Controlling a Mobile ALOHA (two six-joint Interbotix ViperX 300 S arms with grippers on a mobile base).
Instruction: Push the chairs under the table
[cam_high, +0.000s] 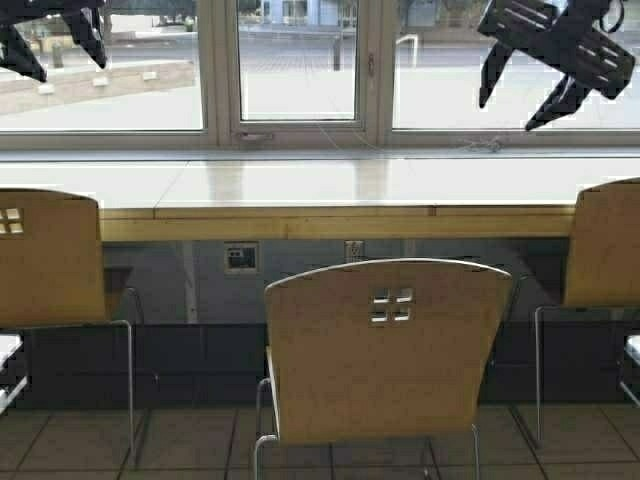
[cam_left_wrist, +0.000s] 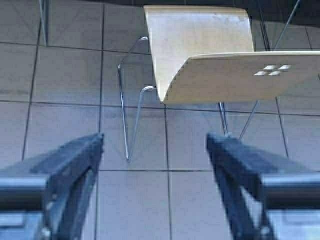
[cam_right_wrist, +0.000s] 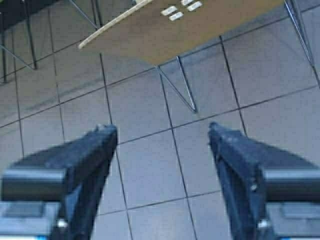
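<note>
Three tan plywood chairs face the long table (cam_high: 330, 222) by the window. The middle chair (cam_high: 385, 350) stands pulled back from the table, nearest me, its backrest with four square cutouts toward me. The left chair (cam_high: 45, 260) and right chair (cam_high: 605, 245) stand closer to the table's edge. My left gripper (cam_high: 58, 55) is raised high at the left, and my right gripper (cam_high: 510, 110) is raised high at the right. Both are open and empty, above and behind the middle chair. That chair shows in the left wrist view (cam_left_wrist: 200, 45) and in the right wrist view (cam_right_wrist: 200, 30), beyond the open left gripper (cam_left_wrist: 155, 137) and right gripper (cam_right_wrist: 162, 127).
Grey tiled floor (cam_left_wrist: 135, 200) lies below both grippers. Thin chrome chair legs (cam_right_wrist: 186, 90) stand on it. A dark wall with outlets (cam_high: 241, 258) runs under the table. Large windows (cam_high: 297, 60) rise behind it.
</note>
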